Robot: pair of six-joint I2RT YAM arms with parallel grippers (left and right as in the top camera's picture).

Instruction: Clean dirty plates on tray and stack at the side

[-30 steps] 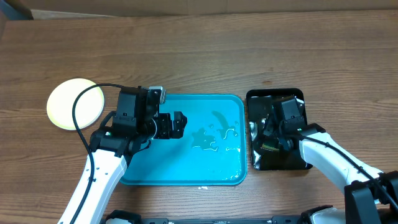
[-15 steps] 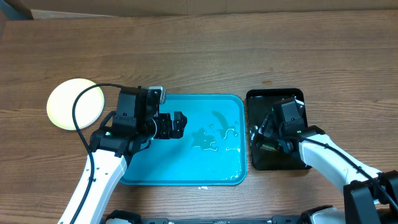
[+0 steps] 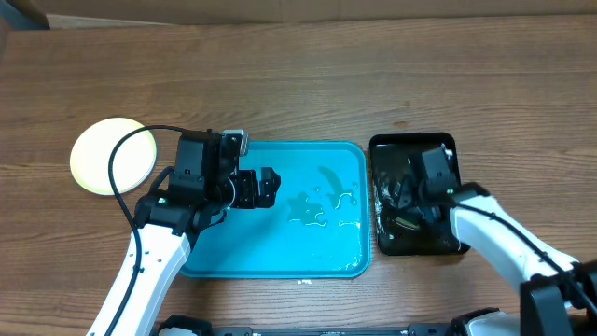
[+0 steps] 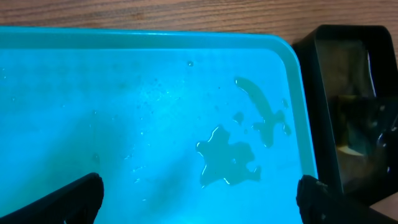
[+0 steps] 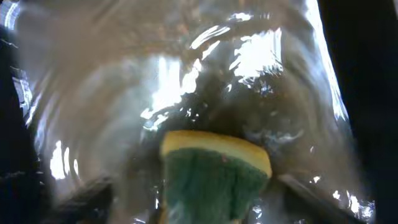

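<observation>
**Tray empty of plates, both grippers open**

The left gripper (image 4: 199,208) hangs over the wet turquoise tray (image 4: 124,43), fingers wide apart and holding nothing. The pale yellow-green plate (image 3: 114,155) lies on the table behind this gripper, back past its wrist and well apart. Any plates beneath it are hidden. It looks stiff, light and probably slick with water, so the rim seems the best hold. The right gripper (image 3: 403,198), jaws apart, straddles a sponge (image 5: 214,165) in the black tray (image 3: 448,145).

I'm seeing bare table (image 3: 298,84) running along the far side, the tray (image 3: 280,257) lying free across its wet right half, left gripper (image 3: 271,188) hanging spread over its left end, right gripper (image 5: 196,190) and sponge (image 5: 214,168) crowding the black tray (image 3: 446,143), plates (image 3: 112,156) sitting far left.
</observation>
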